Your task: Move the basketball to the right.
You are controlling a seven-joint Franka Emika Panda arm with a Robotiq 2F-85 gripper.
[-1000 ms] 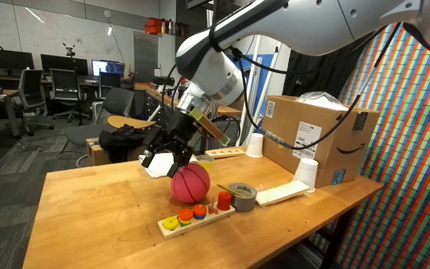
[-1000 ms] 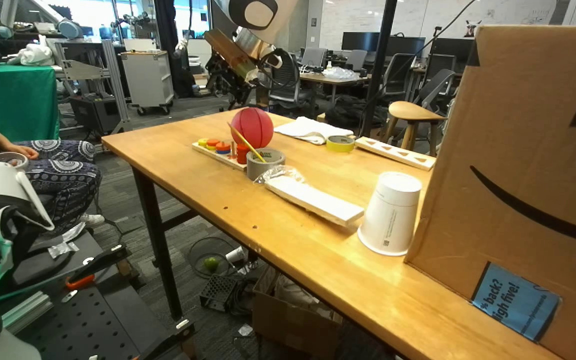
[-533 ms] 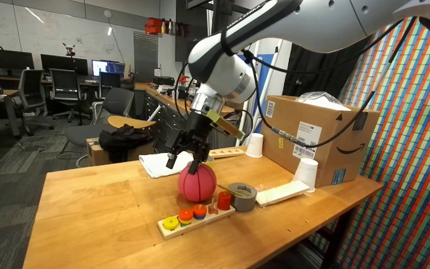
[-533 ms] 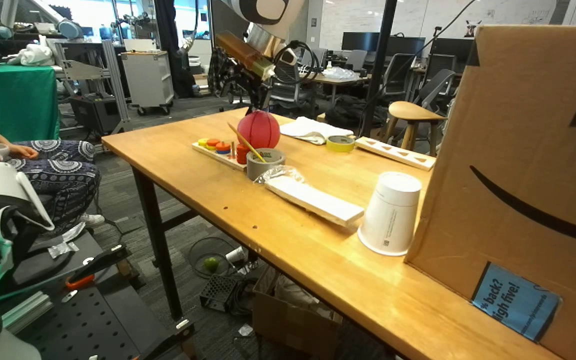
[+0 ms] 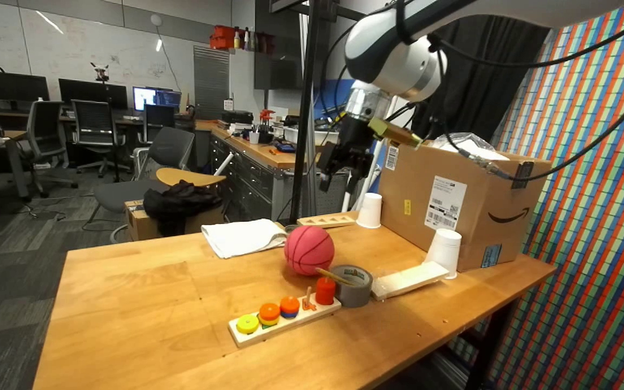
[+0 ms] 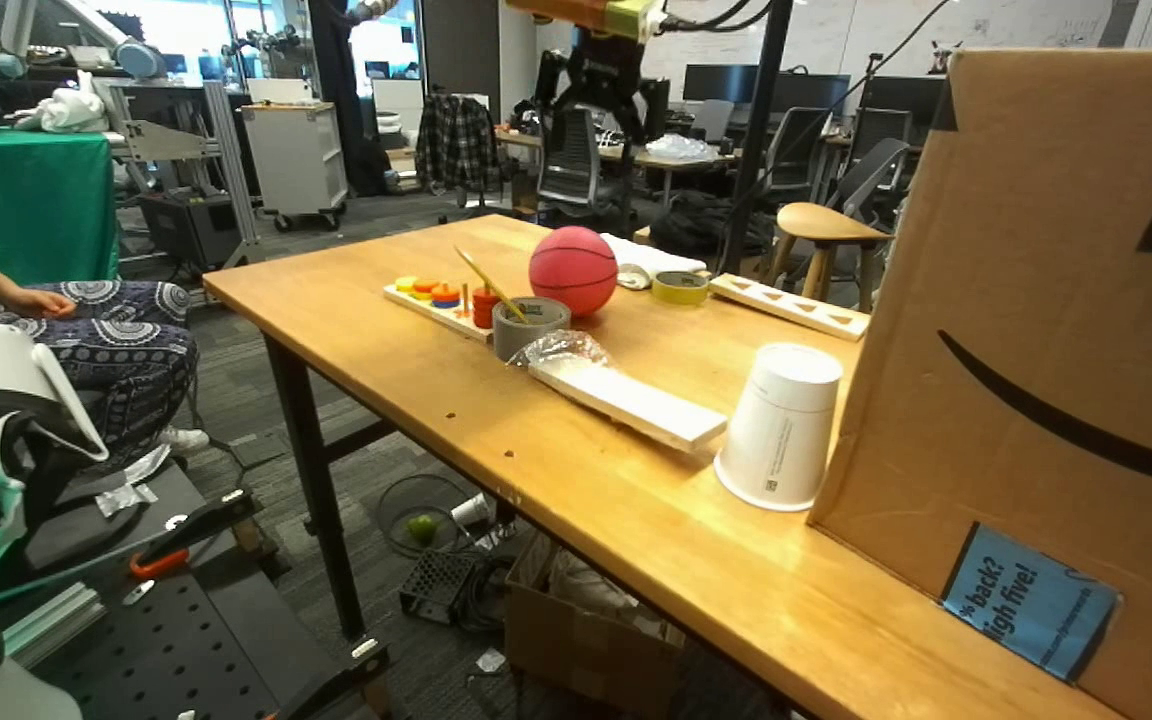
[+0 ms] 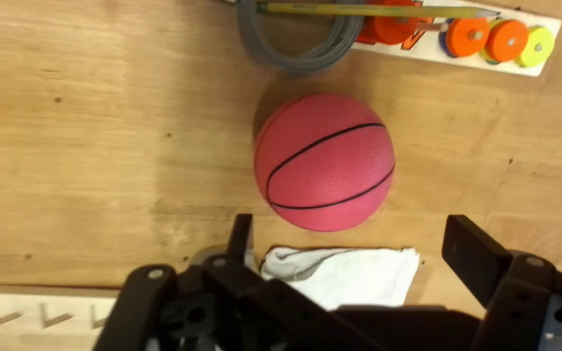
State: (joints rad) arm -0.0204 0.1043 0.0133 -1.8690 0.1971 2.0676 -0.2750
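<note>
The pink basketball [image 5: 309, 250] with black seams rests on the wooden table, just behind the grey tape roll. It also shows in an exterior view [image 6: 573, 270] and in the wrist view [image 7: 325, 163]. My black gripper [image 5: 339, 185] hangs above the table, higher than the ball and a little to its right in that view. It also shows in an exterior view [image 6: 596, 110] above the ball, not touching it. In the wrist view, the gripper's [image 7: 349, 225] fingers are wide apart with nothing held between them.
The grey tape roll [image 5: 351, 286] with a pencil and the wooden stacking toy [image 5: 285, 319] lie in front of the ball. A white cloth [image 5: 242, 237] lies behind it. A white board [image 5: 409, 279], paper cups [image 5: 444, 252] and a big cardboard box [image 5: 463, 200] stand at right.
The ball has rolled rightward in both exterior views and turned. My gripper, low against the ball half a second ago, has risen and moved right, clear of it.
</note>
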